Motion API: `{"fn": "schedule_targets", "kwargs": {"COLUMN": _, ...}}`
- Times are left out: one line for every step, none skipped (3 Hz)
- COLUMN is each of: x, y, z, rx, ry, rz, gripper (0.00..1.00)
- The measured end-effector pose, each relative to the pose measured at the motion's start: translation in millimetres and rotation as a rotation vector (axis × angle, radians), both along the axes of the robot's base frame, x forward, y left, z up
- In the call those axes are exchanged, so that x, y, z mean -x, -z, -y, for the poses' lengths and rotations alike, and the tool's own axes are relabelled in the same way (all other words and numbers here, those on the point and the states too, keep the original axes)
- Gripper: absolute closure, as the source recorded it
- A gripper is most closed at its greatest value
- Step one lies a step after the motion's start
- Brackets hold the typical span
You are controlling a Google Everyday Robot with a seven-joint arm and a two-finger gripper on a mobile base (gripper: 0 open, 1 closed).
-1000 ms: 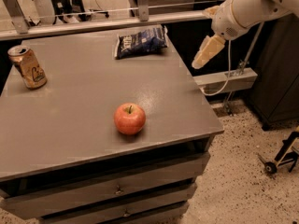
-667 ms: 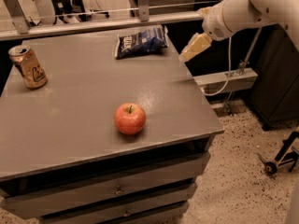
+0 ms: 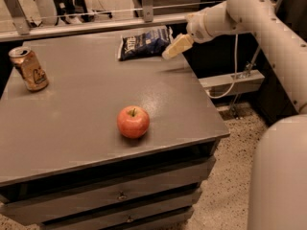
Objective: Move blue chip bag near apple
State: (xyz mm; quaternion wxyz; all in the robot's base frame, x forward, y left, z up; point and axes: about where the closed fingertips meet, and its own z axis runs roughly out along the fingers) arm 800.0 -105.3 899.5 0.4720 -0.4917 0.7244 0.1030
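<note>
Blue chip bag (image 3: pixel 144 43) lies flat at the counter's (image 3: pixel 86 95) far right, well apart from the apple (image 3: pixel 133 121) nearer the front. The pincer (image 3: pixel 168 54) hovers just right of the bag, likely lining up a grasp; it is wide apart.

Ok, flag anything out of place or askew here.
Nothing stands out. The blue chip bag lies flat at the far edge, the apple sits stem-up, the gold can stands upright, and the gripper is by the bag's right end.
</note>
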Motion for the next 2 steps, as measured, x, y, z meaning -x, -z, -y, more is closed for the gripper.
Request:
{"fn": "schedule_targets", "kwargs": {"x": -21, "y": 13, "z": -19, "rx": -0.007, "ry": -0.003, "rz": -0.013, "gripper": 0.00}}
{"fn": "schedule_targets", "kwargs": {"x": -36, "y": 22, "z": -38, "rx": -0.028, "ry": -0.010, "rz": -0.042, "gripper": 0.16}}
